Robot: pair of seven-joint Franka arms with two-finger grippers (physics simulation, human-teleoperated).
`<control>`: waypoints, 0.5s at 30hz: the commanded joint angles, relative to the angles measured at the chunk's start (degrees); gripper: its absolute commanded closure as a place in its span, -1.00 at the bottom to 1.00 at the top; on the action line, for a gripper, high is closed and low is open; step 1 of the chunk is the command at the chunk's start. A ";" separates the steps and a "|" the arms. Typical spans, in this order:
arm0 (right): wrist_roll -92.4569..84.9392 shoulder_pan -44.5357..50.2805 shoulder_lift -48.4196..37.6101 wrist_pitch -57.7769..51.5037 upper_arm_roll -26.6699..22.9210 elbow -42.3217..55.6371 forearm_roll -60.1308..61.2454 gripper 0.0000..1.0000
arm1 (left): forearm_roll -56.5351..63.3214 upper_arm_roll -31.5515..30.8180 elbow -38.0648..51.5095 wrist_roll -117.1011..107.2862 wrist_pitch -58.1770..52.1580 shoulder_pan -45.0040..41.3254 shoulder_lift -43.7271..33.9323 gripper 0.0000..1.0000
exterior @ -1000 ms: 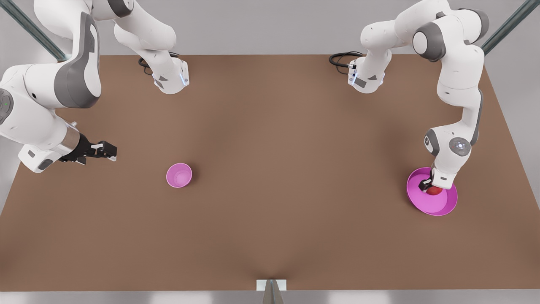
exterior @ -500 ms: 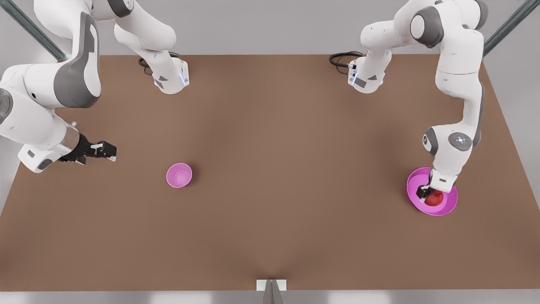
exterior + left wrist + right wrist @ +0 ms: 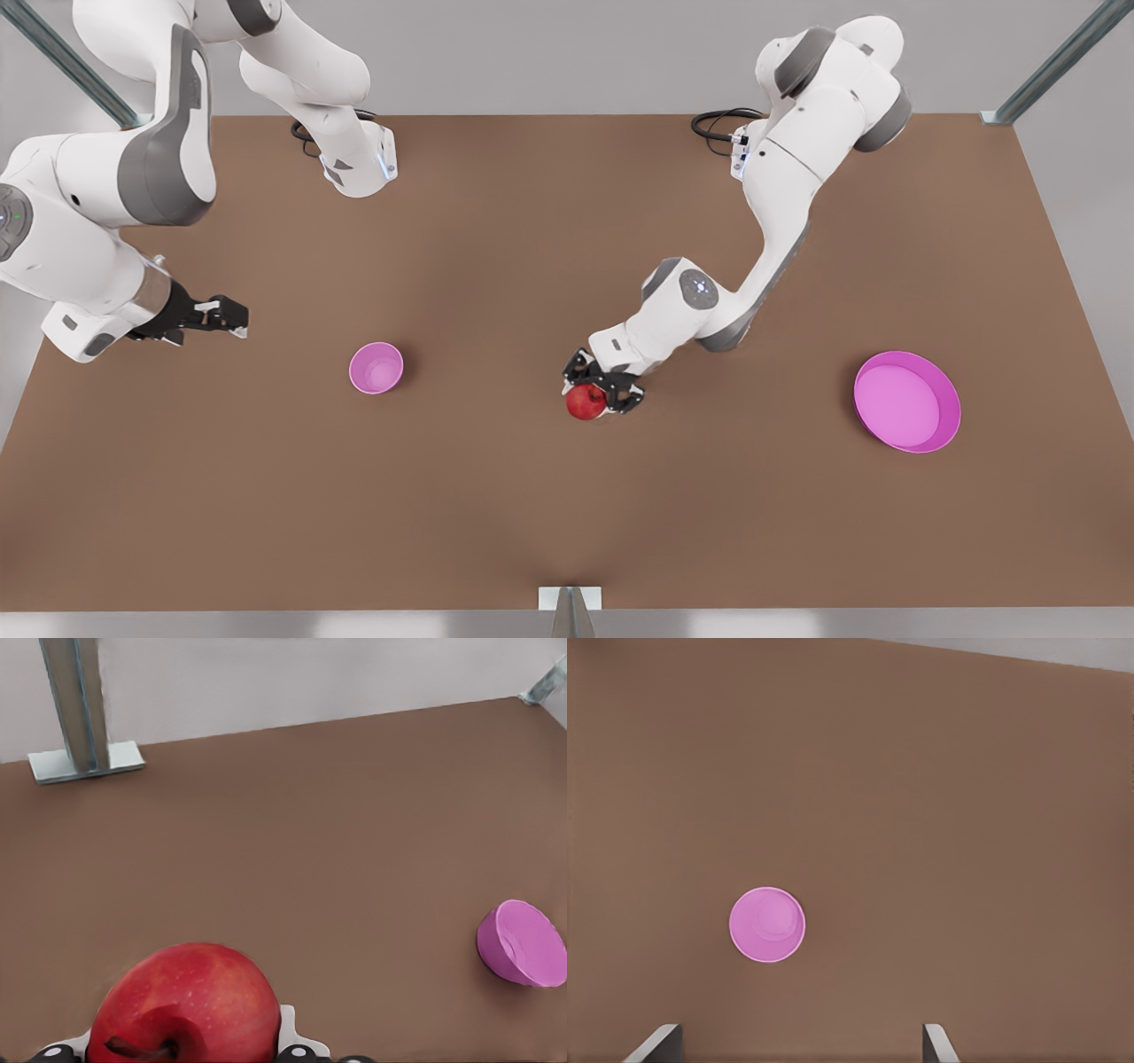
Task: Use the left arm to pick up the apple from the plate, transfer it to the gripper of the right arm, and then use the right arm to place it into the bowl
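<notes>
**Apple in carry toward the handover**

The apple is between the plate (image 3: 939,434), now empty, and the bowl (image 3: 376,368). The left gripper (image 3: 604,390) hangs mid-desk, jaws closed round the apple (image 3: 585,402). The right gripper (image 3: 217,316) waits beyond the bowl, jaws spread wide. Best to present the apple's free side squarely to them, letting go only once they clamp.

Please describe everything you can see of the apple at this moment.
The apple is round, glossy red with pale speckles, and its dark stem sits in a dimple. The left claw is shut on it near the middle of the brown table, between the bowl and the plate.
</notes>
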 commanded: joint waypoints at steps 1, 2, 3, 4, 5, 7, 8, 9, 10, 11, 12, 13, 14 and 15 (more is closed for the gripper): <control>0.33 0.22 -0.07 0.01 0.11 0.05 0.02 -1.00 | -1.99 -10.51 5.12 28.92 3.02 3.91 6.83 -0.48; 0.25 0.31 -0.07 0.01 0.11 0.13 0.02 -1.00 | -1.91 -12.36 7.49 32.62 3.10 3.74 8.94 -0.48; 0.25 0.22 -0.07 0.01 0.11 0.13 0.02 -1.00 | -1.91 -15.87 9.34 37.45 3.02 4.18 11.84 -0.48; 0.25 0.31 -0.07 0.01 0.11 0.13 0.02 -1.00 | -1.91 -18.60 10.57 41.06 3.02 5.41 13.86 -0.48; 0.42 0.40 -0.07 0.01 0.11 0.13 0.11 -1.00 | -1.99 -22.19 12.06 45.00 2.84 7.07 16.58 -0.48; 7.09 0.40 1.68 0.02 1.52 2.50 3.79 -1.00 | -2.08 -27.83 13.03 49.59 -0.76 10.51 19.84 -0.48; 12.89 0.40 3.08 0.71 1.52 2.68 11.96 -1.00 | -2.08 -31.34 15.14 52.48 -3.75 12.09 23.09 -0.48; 18.52 0.66 5.28 3.78 2.04 3.12 18.20 -1.00 | -3.40 -32.31 15.40 57.40 -4.19 12.44 23.97 -0.48; 21.42 0.93 7.22 7.39 2.57 3.47 23.74 -1.00 | -10.33 -32.40 16.37 66.80 -5.42 12.27 24.76 -0.47; 25.20 1.01 9.06 11.69 3.54 3.47 28.49 -1.00 | -15.96 -32.32 17.86 74.80 -8.23 12.18 25.47 -0.47; 25.82 1.01 11.00 16.00 5.38 3.39 31.22 -1.00 | -19.57 -32.23 18.48 80.25 -9.90 12.18 25.64 -0.47; 26.09 2.33 13.19 20.14 6.26 3.12 32.89 -1.00 | -20.98 -32.23 19.18 85.79 -9.90 11.65 26.78 -0.47; 26.00 3.12 13.64 20.93 6.26 3.12 34.82 -1.00 | -22.21 -32.23 21.03 90.63 -9.82 10.25 28.45 -0.47; 25.47 3.38 14.60 21.02 6.35 3.03 35.44 -1.00 | -22.21 -32.14 22.43 92.65 -9.82 9.37 28.98 -0.47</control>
